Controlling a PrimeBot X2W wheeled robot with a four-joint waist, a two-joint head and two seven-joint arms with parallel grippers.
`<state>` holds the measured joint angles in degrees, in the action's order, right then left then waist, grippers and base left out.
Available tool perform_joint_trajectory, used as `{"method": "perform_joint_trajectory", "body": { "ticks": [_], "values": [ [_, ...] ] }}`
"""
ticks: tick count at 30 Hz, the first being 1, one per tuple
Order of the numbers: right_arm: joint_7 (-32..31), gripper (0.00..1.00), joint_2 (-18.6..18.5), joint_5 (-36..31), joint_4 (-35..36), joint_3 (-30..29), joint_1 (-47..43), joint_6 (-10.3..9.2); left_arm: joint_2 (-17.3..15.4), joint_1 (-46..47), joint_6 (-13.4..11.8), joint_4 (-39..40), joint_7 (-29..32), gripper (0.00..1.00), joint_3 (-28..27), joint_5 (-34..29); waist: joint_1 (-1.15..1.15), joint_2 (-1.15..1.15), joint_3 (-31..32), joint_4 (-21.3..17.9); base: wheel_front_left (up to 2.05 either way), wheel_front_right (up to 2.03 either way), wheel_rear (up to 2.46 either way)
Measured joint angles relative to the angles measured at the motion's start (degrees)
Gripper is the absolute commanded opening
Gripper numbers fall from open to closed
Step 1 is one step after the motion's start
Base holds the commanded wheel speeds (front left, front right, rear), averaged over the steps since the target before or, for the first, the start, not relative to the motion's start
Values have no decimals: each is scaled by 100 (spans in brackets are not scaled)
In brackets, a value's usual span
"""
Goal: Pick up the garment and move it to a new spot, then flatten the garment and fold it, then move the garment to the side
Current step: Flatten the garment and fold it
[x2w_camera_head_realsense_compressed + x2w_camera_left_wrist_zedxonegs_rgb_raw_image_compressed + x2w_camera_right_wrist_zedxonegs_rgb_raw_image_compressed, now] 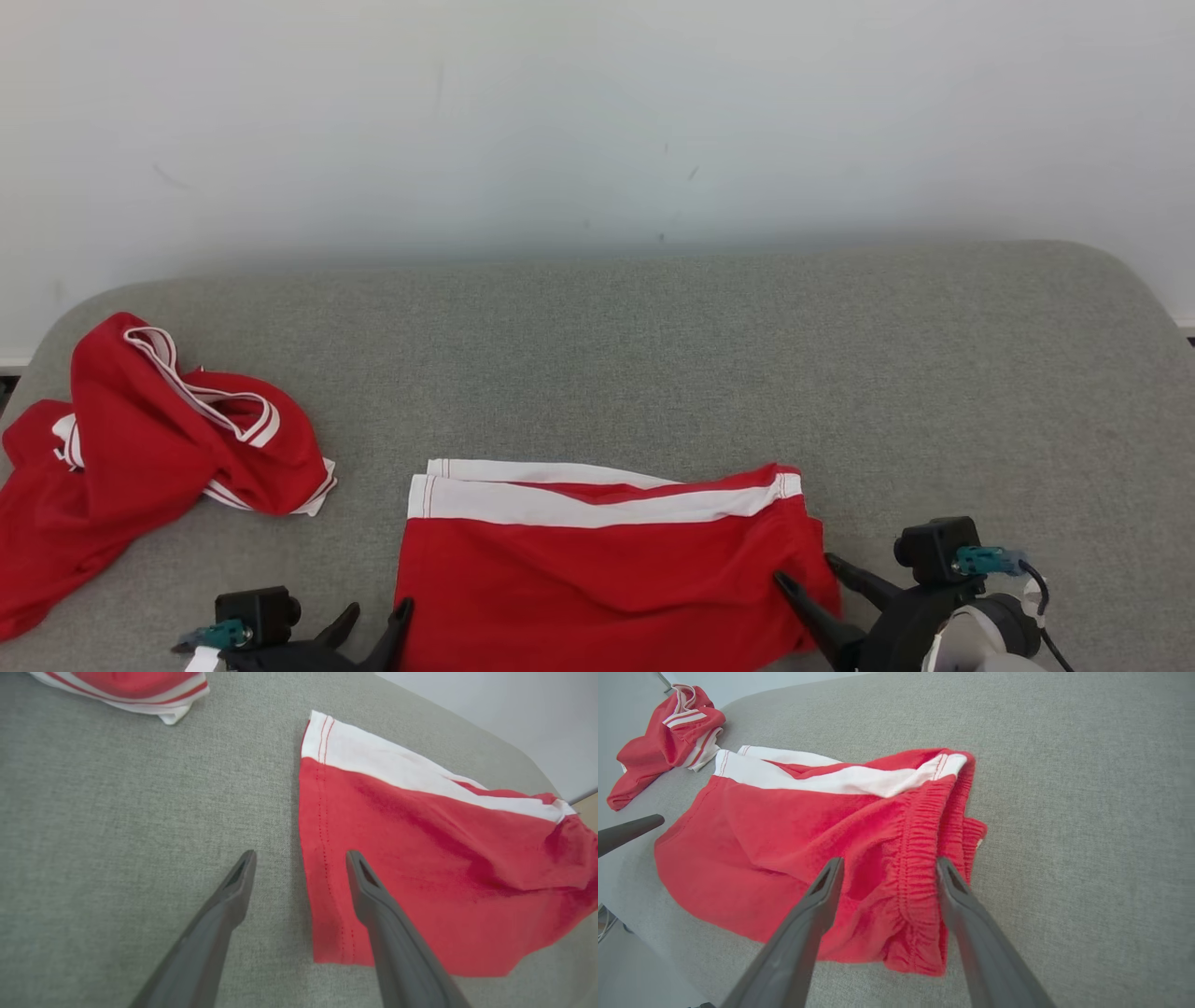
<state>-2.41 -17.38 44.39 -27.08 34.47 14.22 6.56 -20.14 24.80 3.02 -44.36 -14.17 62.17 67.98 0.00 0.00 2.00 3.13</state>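
Note:
The garment (597, 569) is a pair of red shorts with a white band, folded flat on the grey cushion near its front edge. It also lies in the left wrist view (420, 858) and the right wrist view (822, 835). My left gripper (375, 623) is open at the garment's left hem, one finger over the cloth and one over the cushion (299, 858). My right gripper (808, 571) is open over the elastic waistband at the garment's right end (887, 868). Nothing is held between either pair of fingers.
A second red garment with white trim (140, 448) lies crumpled at the cushion's left end. The grey cushion (747, 355) stretches wide behind and to the right, against a white wall (597, 112).

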Motion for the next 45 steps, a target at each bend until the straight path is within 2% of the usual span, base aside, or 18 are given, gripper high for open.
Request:
{"method": "perform_joint_trajectory", "body": {
  "ticks": [5,7,14,18,25,28,34,45],
  "values": [
    [49,100,-170,16,261,-99,-156,-13,-76,-30,-218,308,-1,100,-158,-218,0,0,69,-16,0,0,0],
    [94,100,-218,18,354,-164,-235,-86,-135,-93,-335,445,-1,100,-232,-319,0,0,95,-18,0,0,0],
    [332,100,-363,12,643,-458,-466,-489,-360,-254,-824,1007,-1,100,-548,-764,0,1,188,8,0,0,0],
    [449,100,-372,12,776,-544,-650,-693,-538,-466,-1005,1362,-9,100,-748,-1210,0,0,247,19,0,0,0],
    [554,100,-367,12,985,-648,-859,-967,-700,-982,-1055,1911,-9,100,-1169,-1763,0,0,278,4,0,0,0],
    [602,100,-375,12,1066,-706,-922,-1058,-599,-1224,-1050,1907,-11,100,-1783,-2005,0,0,285,14,0,0,0],
    [594,100,-369,-7,1111,-777,-913,-1162,-402,-1538,-1048,1984,-18,100,-2498,-2475,0,0,292,90,0,0,0],
    [171,100,-166,21,682,-737,-556,-1263,-58,-1873,-1048,2464,-18,100,-3217,-3286,1,0,188,301,0,0,0]
  ]
}}
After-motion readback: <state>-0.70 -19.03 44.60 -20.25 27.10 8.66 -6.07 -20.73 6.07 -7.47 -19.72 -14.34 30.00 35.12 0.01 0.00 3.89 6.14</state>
